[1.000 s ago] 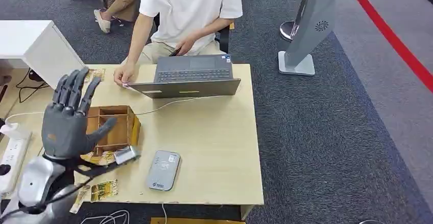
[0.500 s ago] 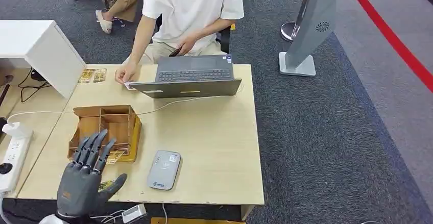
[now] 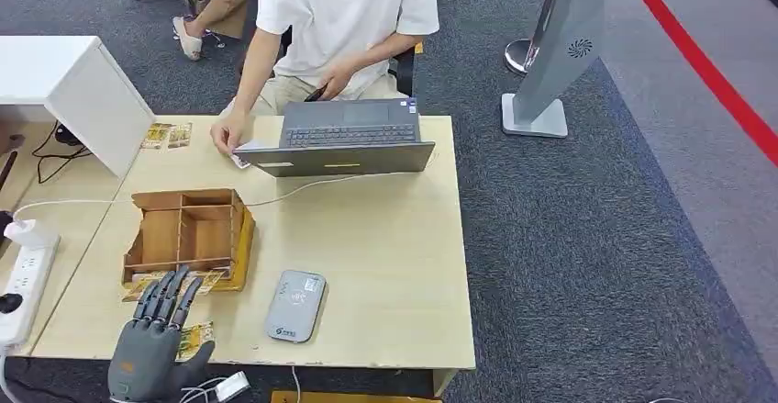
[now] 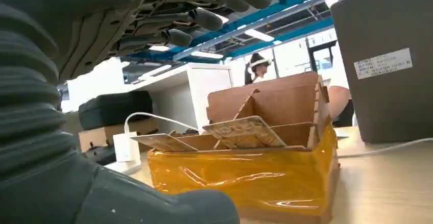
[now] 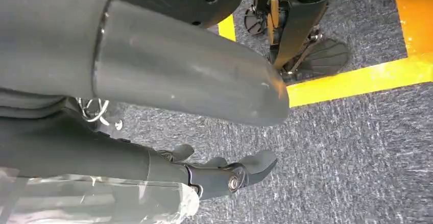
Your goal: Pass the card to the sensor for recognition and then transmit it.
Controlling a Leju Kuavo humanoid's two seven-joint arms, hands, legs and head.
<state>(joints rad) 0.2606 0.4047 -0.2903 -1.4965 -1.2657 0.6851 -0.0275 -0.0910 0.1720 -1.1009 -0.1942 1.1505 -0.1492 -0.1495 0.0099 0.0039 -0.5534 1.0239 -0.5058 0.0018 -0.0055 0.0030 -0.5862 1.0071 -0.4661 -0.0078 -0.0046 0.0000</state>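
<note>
A light wooden table (image 3: pixel 385 238) holds a brown cardboard box w/ dividers (image 3: pixel 188 233) near its left side, a flat grey card reader (image 3: pixel 295 306) by the front edge, an open grey laptop (image 3: pixel 341 141) at the back, & picture cards (image 3: pixel 166 135) at the back-left corner.

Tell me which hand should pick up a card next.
Left. The left hand hovers open at the table's near edge, over a loose card by the wooden box. The right hand hangs over carpet.
</note>
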